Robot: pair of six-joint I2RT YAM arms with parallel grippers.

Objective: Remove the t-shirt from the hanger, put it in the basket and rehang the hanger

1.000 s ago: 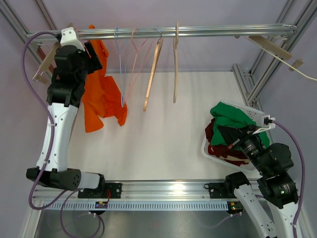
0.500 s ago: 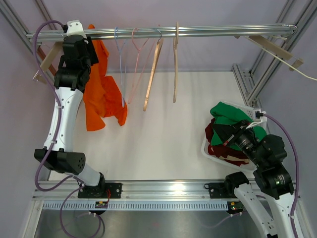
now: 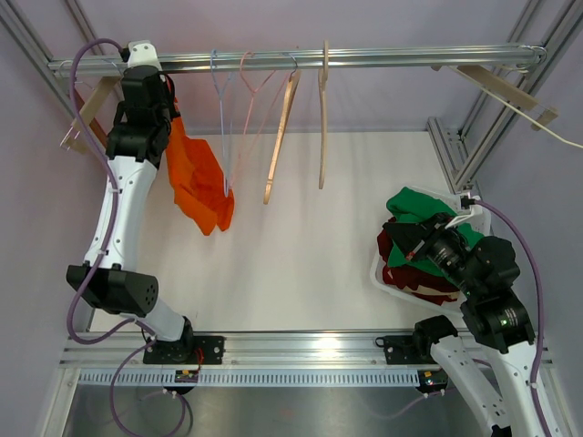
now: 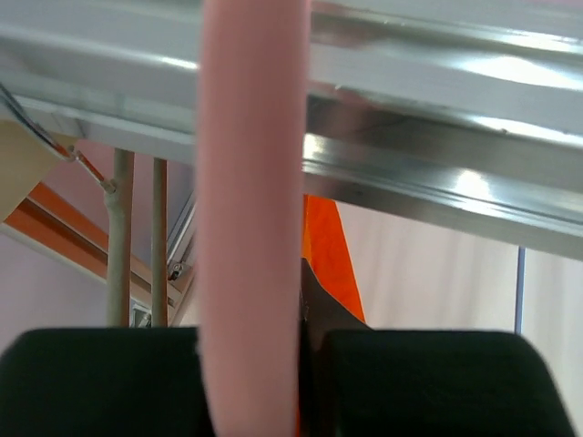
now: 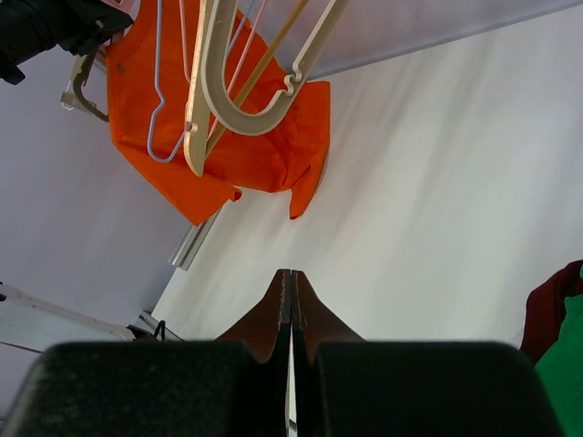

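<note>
**Left fingers clamp the hanger, t-shirt below**

Nearest me, my right fingers (image 5: 291,291) are pressed together on nothing. Farther off, the orange t-shirt (image 3: 196,177) droops under the rail (image 3: 364,56), just below my left fingers (image 3: 155,91), which pinch the pink hanger (image 4: 250,182). The cloth looks light and limp. I'd grab a bunched fold near the collar.

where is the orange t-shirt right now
Top view, far left: the orange t-shirt hangs under the metal rail, between the left gripper clamping a pink hanger and a blue wire hanger.
</note>
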